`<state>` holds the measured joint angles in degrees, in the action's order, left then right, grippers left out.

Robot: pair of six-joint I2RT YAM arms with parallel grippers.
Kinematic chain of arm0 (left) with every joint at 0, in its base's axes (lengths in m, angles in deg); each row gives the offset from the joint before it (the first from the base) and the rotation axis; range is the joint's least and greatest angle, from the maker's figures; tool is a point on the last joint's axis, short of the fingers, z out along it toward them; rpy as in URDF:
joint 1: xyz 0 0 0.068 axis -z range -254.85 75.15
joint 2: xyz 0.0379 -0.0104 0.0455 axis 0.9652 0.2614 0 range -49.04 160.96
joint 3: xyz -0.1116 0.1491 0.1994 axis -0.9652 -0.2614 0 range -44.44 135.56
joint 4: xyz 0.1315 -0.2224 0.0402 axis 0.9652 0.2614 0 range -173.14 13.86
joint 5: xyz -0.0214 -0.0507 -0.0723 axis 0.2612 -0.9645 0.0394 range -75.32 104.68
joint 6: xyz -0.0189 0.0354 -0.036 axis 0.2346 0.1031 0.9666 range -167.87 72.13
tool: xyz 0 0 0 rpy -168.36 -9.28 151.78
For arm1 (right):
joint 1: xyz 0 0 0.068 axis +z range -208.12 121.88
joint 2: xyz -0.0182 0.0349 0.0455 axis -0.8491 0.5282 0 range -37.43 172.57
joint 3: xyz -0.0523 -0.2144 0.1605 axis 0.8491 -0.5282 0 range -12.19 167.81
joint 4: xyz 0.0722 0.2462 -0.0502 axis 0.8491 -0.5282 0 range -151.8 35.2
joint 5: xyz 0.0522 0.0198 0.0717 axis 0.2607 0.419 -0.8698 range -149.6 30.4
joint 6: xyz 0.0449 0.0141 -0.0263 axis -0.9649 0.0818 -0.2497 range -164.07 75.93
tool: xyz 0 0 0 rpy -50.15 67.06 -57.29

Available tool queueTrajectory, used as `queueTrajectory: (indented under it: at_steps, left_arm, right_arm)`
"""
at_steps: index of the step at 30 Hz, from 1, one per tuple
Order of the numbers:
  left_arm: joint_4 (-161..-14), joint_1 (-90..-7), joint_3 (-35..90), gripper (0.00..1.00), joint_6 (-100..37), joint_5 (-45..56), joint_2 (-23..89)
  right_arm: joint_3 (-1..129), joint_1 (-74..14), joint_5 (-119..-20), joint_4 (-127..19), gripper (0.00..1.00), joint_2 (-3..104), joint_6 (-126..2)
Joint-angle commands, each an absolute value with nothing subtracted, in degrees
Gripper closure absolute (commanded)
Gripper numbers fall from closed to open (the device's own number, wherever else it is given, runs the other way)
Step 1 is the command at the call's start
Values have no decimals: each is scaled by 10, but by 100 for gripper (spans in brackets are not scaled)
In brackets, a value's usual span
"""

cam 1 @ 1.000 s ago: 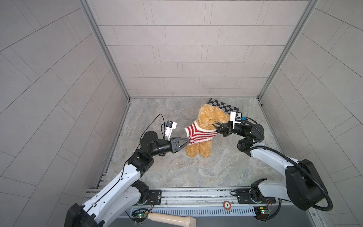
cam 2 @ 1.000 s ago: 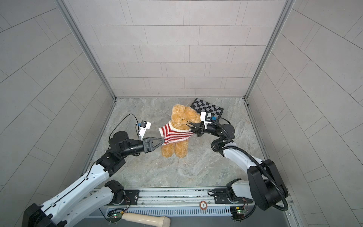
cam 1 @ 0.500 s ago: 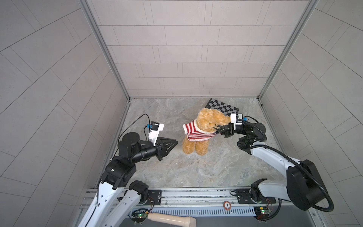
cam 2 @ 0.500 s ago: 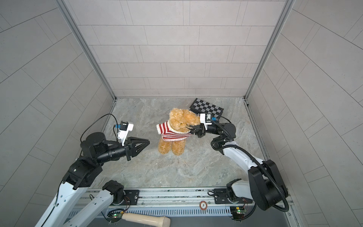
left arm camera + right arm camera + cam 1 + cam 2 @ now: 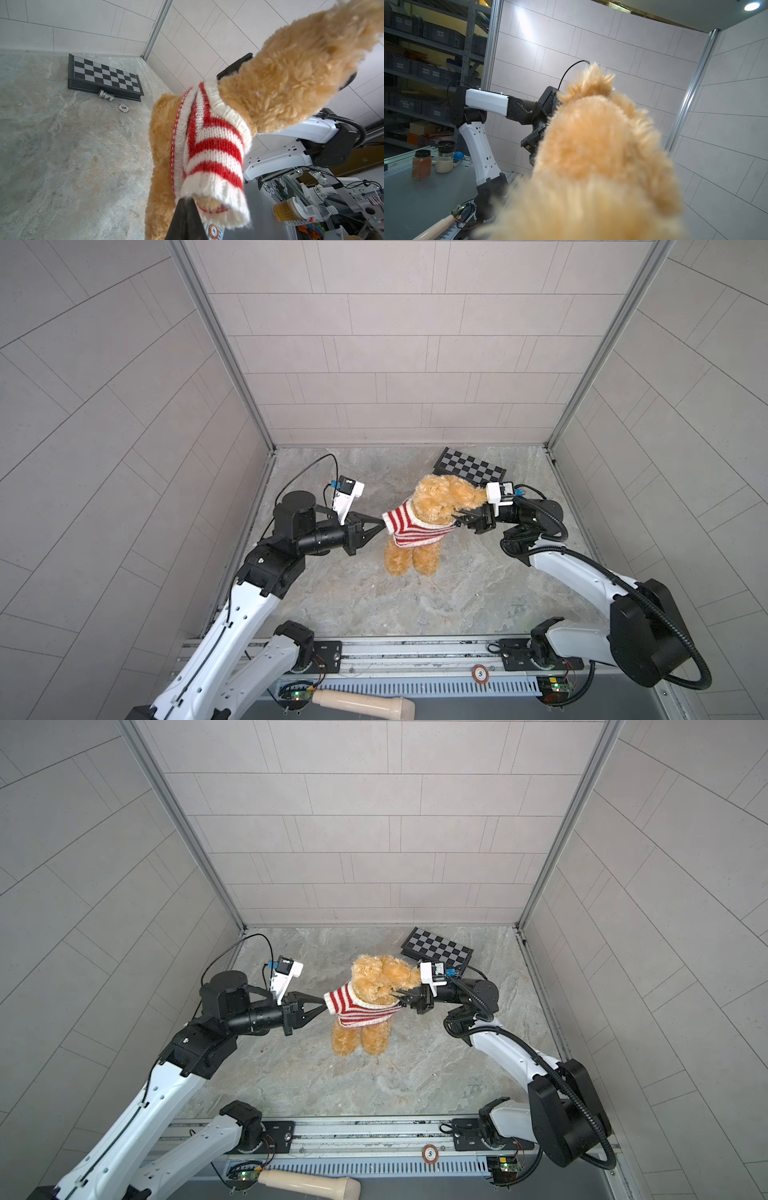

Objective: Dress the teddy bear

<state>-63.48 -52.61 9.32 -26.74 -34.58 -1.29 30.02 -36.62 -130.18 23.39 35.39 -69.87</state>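
Teddy bear (image 5: 432, 506): held upright at the middle of the table (image 5: 374, 605), between both grippers, sweater (image 5: 415, 531) worn.
Left gripper (image 5: 379, 526): clenched; tip set against the sleeve cuff.
Right gripper (image 5: 460, 521): clamped on the sweater edge at the bear's side.

Closed pincer (image 5: 185, 204) touches the striped sweater (image 5: 212, 145) cuff on the teddy bear (image 5: 291, 72).
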Motion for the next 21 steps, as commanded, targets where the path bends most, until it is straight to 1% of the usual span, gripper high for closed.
queueTrajectory:
  at_steps: [1, 5, 15, 16, 19, 21]
  left_arm:
    - [-654, -528, 111, 91, -284, -371, -22]
    - [-655, -527, 115, 77, -286, -380, -23]
    - [-663, -490, 127, 77, -289, -372, -7]
    - [-662, -486, 130, 77, -289, -366, -1]
    - [-670, -480, 135, 70, -289, -362, 16]
    - [-679, -475, 138, 67, -289, -360, 22]
  right_arm:
    - [315, -362, -1308, 266, 100, 349, -710]
    - [320, -362, -1308, 266, 100, 357, -709]
    - [321, -362, -1305, 266, 100, 360, -709]
    - [321, -361, -1305, 266, 100, 358, -710]
    - [321, -360, -1306, 266, 100, 356, -711]
    - [321, -359, -1307, 266, 100, 355, -712]
